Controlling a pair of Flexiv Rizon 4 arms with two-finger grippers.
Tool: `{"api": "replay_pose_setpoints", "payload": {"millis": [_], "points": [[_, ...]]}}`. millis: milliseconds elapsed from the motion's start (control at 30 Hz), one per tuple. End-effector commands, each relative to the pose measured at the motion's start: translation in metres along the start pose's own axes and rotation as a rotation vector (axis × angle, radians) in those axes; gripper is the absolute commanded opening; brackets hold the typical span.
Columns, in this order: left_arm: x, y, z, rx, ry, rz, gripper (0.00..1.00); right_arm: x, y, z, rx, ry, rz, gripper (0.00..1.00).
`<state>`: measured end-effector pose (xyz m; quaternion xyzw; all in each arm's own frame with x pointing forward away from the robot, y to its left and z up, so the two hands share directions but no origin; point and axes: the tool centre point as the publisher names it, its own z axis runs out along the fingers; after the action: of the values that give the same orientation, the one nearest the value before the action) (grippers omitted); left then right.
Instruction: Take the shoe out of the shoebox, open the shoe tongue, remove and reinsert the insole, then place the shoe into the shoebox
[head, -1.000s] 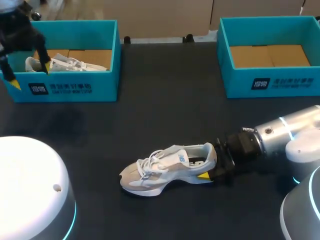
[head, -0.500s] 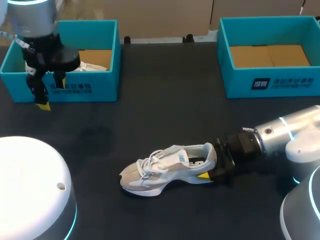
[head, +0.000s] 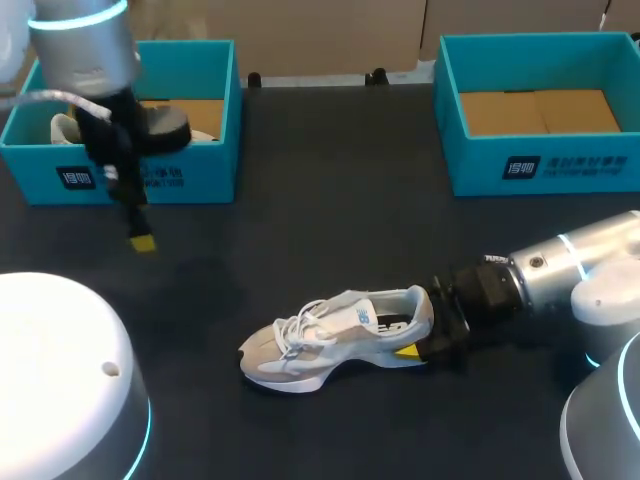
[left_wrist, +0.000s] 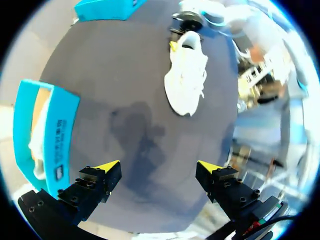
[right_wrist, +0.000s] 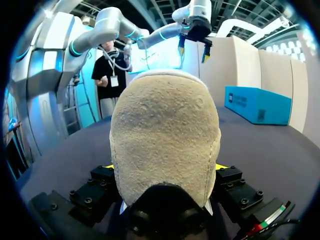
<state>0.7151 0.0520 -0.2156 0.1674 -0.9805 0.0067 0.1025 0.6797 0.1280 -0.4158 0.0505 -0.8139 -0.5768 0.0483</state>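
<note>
Black tabletop (head: 330, 190) fills the workspace. I record the white shoe (head: 335, 335) outside both boxes, resting on its sole near the table's front, with its toe toward my left side. On inspection, my right gripper (right_wrist: 164, 169) is clamped on the shoe's heel, one finger on each side of it. My left gripper (left_wrist: 157, 169) hangs above the table just in front of the left shoebox (head: 190, 175), fingers spread wide over the dark surface. That box holds a second white shoe (head: 62, 128). The right shoebox (head: 560, 165), at the far right, shows a brown cardboard floor.
</note>
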Motion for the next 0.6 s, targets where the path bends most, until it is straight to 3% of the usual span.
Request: {"api": "replay_pose_setpoints", "payload": {"millis": [33, 333, 400, 600], "points": [[0.008, -0.011, 0.007, -0.055, -0.06, -0.475, 1.0, 0.002, 0.001, 0.001, 0.003, -0.003, -0.001, 0.0], [0.008, -0.011, 0.007, -0.055, -0.06, -0.475, 1.0, 0.002, 0.001, 0.001, 0.003, -0.003, -0.001, 0.0], [0.013, -0.016, 0.013, -0.083, -0.017, -0.568, 1.0, 0.002, 0.001, 0.001, 0.003, -0.003, -0.001, 0.0], [0.065, -0.035, 0.033, -0.052, -0.006, -0.81, 1.0, 0.002, 0.001, 0.001, 0.003, -0.003, -0.001, 0.0]]}}
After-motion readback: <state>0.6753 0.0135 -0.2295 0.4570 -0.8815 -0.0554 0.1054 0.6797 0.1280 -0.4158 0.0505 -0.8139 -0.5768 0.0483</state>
